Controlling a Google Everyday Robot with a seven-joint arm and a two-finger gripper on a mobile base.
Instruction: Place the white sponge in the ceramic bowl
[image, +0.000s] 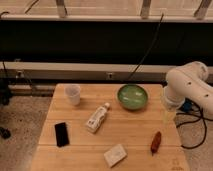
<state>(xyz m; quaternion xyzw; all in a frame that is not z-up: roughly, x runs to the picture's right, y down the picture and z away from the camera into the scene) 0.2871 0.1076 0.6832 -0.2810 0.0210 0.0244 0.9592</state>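
Note:
The white sponge (115, 155) is a small flat cream block lying near the front edge of the wooden table (135, 131), right of centre. The ceramic bowl (133, 96) is round and green, with nothing in it that I can see, and stands at the back right of the table. My white arm (187, 86) comes in from the right, and my gripper (168, 115) hangs over the table's right edge. It is to the right of the bowl and well above and right of the sponge. It touches neither.
A translucent white cup (73, 94) stands at the back left. A white labelled bottle (97, 118) lies in the middle. A black flat object (61, 134) lies at the left, and a reddish-brown object (156, 142) at the front right. Cables run behind the table.

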